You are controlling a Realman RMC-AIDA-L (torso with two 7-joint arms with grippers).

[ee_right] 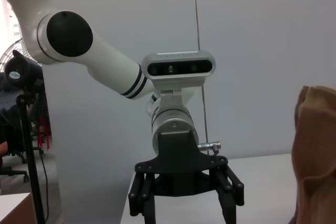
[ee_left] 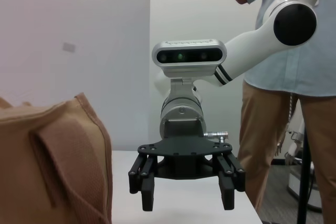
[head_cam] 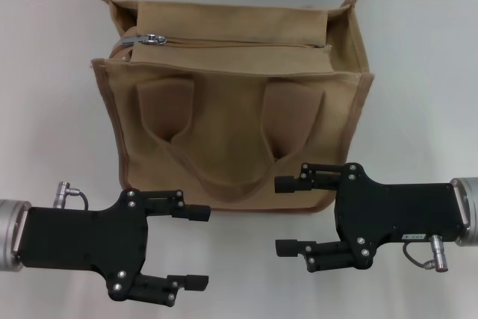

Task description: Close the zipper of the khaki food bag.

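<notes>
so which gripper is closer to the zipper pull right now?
The left gripper: the silver zipper pull sits at the left end of the khaki food bag; the right gripper hangs by the bag's opposite front corner.

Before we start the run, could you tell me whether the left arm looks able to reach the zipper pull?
Probably yes: the zipper pull lies exposed on the bag, on the left gripper's side, with nothing covering it.

Head view looks down; wrist views face each other level, sharing khaki food bag point(head_cam: 235, 102).
</notes>
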